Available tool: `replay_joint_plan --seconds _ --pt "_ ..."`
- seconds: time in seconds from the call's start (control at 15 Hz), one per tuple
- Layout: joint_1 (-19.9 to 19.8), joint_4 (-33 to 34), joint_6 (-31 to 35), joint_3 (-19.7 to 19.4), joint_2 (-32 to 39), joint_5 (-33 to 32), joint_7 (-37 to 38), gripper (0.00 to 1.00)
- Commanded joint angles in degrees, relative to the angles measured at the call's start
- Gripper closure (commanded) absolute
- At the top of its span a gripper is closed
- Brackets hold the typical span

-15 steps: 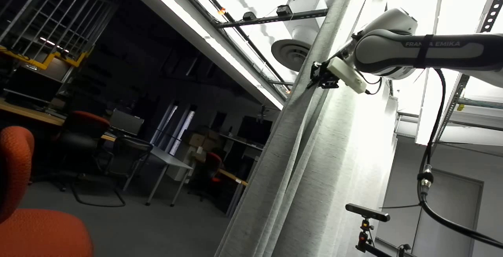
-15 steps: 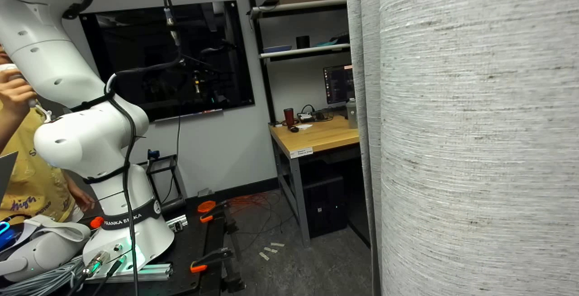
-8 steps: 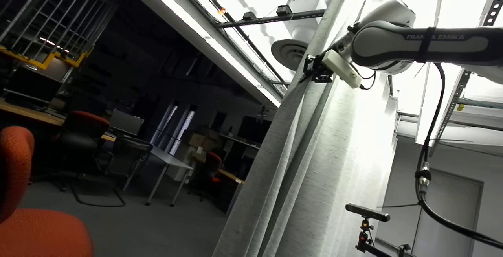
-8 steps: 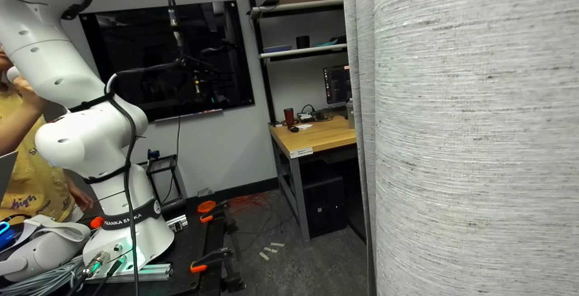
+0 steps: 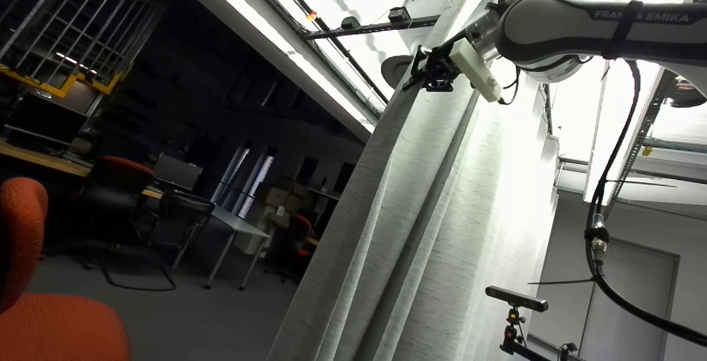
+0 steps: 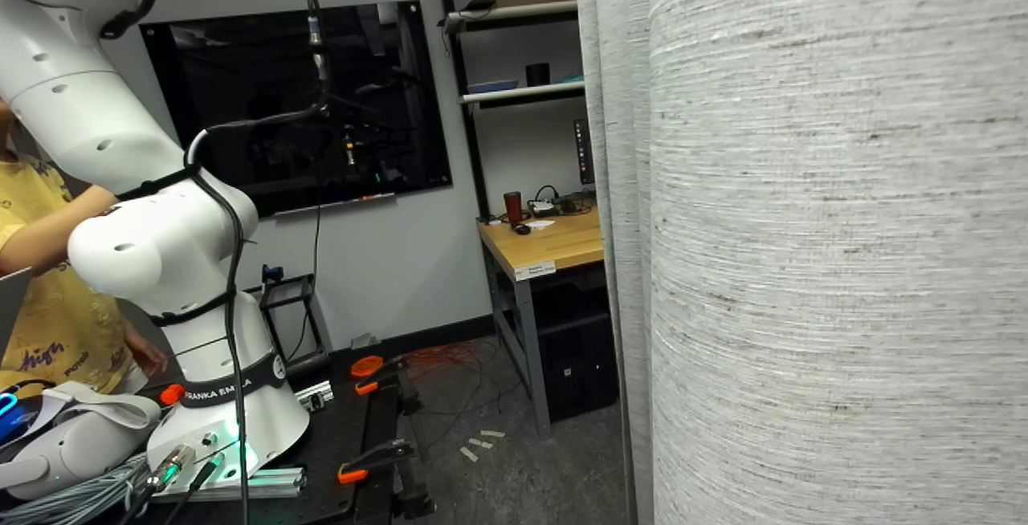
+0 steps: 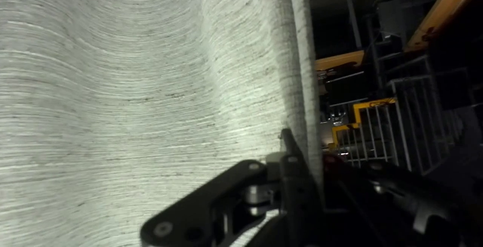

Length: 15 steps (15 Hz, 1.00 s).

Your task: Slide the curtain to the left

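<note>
The curtain (image 5: 469, 212) is a tall pale grey-white woven sheet with long folds, hanging down past the arm. It fills the right of an exterior view (image 6: 835, 236) and the left and middle of the wrist view (image 7: 143, 99). My gripper (image 5: 422, 74) is at the curtain's free edge, high up. In the wrist view the gripper (image 7: 300, 160) has a dark finger on each side of the folded edge, and it looks shut on that edge. The right finger is very dark and its tip is hard to make out. The gripper is out of sight in an exterior view.
A camera on a stand (image 5: 516, 298) is near the curtain's lower right. An orange chair (image 5: 61, 322) stands at the left. A round ceiling vent (image 5: 393, 68) is behind the gripper. A person in yellow (image 6: 56, 284) stands behind the arm. A wooden desk (image 6: 554, 240) is beside the curtain.
My gripper has moved left and up, and the curtain's edge has moved left with it in both exterior views. The curtain now covers more of the desk and monitor. The person's arm has shifted.
</note>
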Motion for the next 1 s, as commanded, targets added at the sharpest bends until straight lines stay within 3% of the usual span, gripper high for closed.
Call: replay_joint_plan --seconds 0.0,0.13,0.93 --pt "3.1 -2.1 -5.4 2.3 -0.8 2.7 -4.3 0.99" --pt "3.6 -7.0 -2.5 4.6 -1.8 1.1 -2.7 0.99" --pt "4.0 -6.8 -0.4 10.3 -1.8 -0.1 -1.9 0.99"
